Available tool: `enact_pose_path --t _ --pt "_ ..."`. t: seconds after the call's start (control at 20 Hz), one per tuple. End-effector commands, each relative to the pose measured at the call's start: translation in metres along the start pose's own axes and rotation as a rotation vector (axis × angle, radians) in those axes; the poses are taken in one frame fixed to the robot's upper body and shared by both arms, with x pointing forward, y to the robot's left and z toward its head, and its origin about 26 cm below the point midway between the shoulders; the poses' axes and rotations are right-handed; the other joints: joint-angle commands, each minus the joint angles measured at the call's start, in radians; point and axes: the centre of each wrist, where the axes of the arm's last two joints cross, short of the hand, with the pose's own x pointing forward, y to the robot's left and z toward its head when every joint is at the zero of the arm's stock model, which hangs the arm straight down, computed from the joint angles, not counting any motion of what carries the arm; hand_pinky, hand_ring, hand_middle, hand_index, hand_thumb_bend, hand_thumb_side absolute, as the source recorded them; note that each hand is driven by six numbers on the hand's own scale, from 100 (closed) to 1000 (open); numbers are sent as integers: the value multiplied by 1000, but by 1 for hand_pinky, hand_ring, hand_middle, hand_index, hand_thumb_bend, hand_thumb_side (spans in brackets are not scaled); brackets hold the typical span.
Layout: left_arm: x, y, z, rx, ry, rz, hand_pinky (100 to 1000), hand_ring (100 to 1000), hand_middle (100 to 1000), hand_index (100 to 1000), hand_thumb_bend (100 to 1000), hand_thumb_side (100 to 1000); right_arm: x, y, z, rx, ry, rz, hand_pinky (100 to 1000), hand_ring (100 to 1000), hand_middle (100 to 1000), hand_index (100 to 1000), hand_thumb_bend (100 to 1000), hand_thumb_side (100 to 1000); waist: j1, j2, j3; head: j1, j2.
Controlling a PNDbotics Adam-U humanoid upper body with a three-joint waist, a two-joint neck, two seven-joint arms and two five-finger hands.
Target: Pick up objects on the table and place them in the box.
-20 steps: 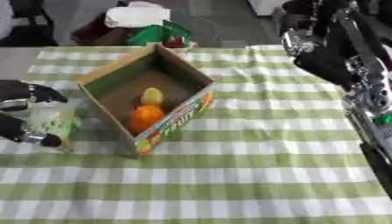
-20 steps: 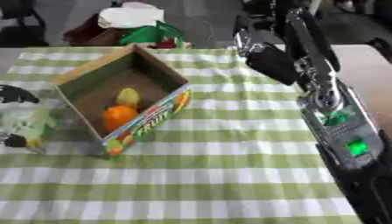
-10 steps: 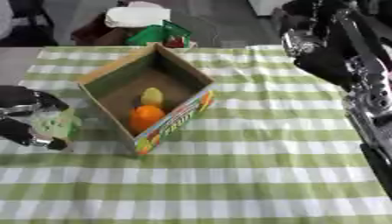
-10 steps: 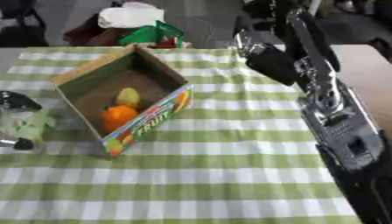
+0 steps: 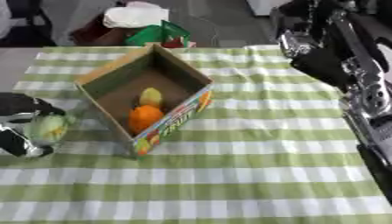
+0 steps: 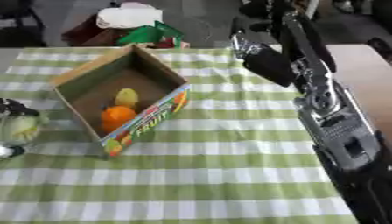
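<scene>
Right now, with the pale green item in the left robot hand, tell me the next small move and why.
Probably close the fingers firmly on it, then lift it off the table. The left robot hand has its fingers curled round the pale green item, left of the open box, which already holds an orange and a yellow fruit.
</scene>
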Motion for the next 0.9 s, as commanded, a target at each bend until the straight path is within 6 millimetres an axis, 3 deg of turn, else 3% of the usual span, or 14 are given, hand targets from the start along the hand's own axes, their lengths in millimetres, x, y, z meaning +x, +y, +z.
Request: enact_pose_path --t 0.05,0.1,0.15,0.4,0.75,0.9 --pt "-6 2 4 -73 -51 -57 466 627 723 961 116 214 8 -5 -2 -11 -32 4 797 857 727 879 100 345 0 -13 -1 -3 -5" --pt "-6 3 4 -54 -48 -52 449 613 709 949 100 146 8 -5 -2 -11 -31 4 797 857 727 879 100 346 0 -12 -1 -4 -5" --pt "-5 4 5 -32 -45 -46 429 599 696 936 100 146 7 -5 -2 -11 -30 4 797 857 727 879 100 346 -1 -12 -1 -6 -4" --pt "-7 18 15 129 -13 11 284 501 571 742 100 271 7 -4 -2 -9 -26 4 798 857 726 879 100 346 -1 -11 1 -10 -1" --pt "-7 30 29 333 19 106 170 415 447 494 100 279 7 -5 -2 -10 -23 8 798 858 726 880 100 346 -1 -10 0 -14 2" --pt "-8 43 42 441 31 115 114 361 386 396 100 290 7 -6 -2 -15 -26 10 798 858 726 879 100 345 -2 -9 -1 -15 1"
